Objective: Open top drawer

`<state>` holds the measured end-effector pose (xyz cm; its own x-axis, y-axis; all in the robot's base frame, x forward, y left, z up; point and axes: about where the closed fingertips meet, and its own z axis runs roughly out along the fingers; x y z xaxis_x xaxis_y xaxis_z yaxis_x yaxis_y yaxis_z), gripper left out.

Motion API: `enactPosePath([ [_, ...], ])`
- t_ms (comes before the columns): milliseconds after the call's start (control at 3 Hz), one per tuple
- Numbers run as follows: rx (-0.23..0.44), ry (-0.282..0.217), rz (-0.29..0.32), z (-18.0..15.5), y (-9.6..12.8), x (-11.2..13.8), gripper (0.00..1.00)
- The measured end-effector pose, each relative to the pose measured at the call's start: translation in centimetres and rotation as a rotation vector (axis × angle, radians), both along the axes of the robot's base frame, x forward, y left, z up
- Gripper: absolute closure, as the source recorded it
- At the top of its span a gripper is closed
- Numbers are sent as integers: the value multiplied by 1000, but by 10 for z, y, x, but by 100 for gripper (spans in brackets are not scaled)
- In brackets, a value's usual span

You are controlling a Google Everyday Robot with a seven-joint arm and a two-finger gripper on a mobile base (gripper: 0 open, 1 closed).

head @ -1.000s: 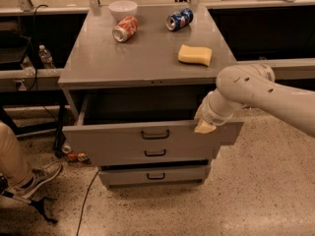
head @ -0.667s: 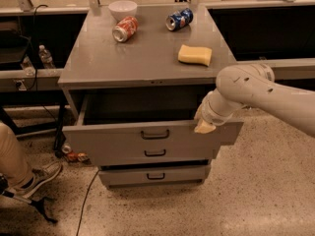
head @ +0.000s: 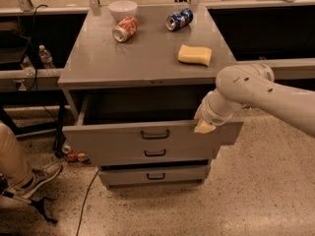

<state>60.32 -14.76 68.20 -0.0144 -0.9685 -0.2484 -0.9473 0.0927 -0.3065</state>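
At far left, a person's leg and shoe [head: 43, 173] rest on the floor beside the grey cabinet [head: 142, 65], unchanged from a second ago. On the cabinet top lie a white bowl [head: 122, 8], a red can [head: 125, 28] on its side, a blue can [head: 179, 19] on its side and a yellow sponge [head: 195, 54], all in the same places as before. The top drawer [head: 108, 137] stands pulled out to the same extent, its dark interior exposed and its black handle [head: 155, 134] untouched. The two narrower drawers [head: 156, 175] sit below it. The gripper [head: 204, 126] rests at the right end of the drawer front's top edge and has not moved. Whether it is apart or closed cannot be told.
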Motion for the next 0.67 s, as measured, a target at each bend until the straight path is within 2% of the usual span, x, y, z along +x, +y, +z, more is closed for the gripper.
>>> enactPosePath([
  [333,0,0,0,0,0,0,100],
  [667,0,0,0,0,0,0,85],
])
